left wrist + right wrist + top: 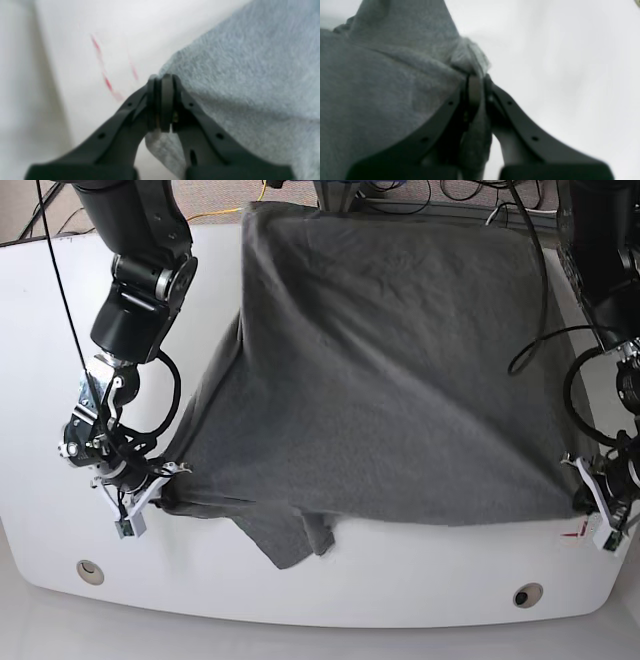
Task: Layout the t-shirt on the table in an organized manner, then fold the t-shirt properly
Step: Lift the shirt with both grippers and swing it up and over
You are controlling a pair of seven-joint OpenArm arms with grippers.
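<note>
Closest to the left wrist camera are the dark plastic jaws of my left gripper point(162, 100), pressed together on a corner of the large, plain heather-grey knit t-shirt point(250, 87); a small tuft of the cloth comes out below the pads. Behind it I see the glossy white table point(75, 37) with smeared red tape marks point(107, 82). On the other side, my right gripper point(476, 90) is also closed on a bunch of the same fabric, which is gathered into a small knot just above the fingertips.

From the base view, the t-shirt lies spread over the middle of the table, its far edge at the back rim, and its near edge is stretched between the two grippers. One sleeve, or maybe a folded flap, I cannot say which from here, hangs down loose at the front, beside the right gripper.

I judge the cloth to be light, thin and very soft, with no stiffness of its own. It sags and wrinkles wherever it is not pulled, and diagonal creases run towards the left gripper. It should slide easily on the smooth top, so a slow, even pull is better than a quick one. Good places to hold are corners and hems, where the doubled fabric gives more to pinch. A thin single layer could slip out of the pads.
</note>
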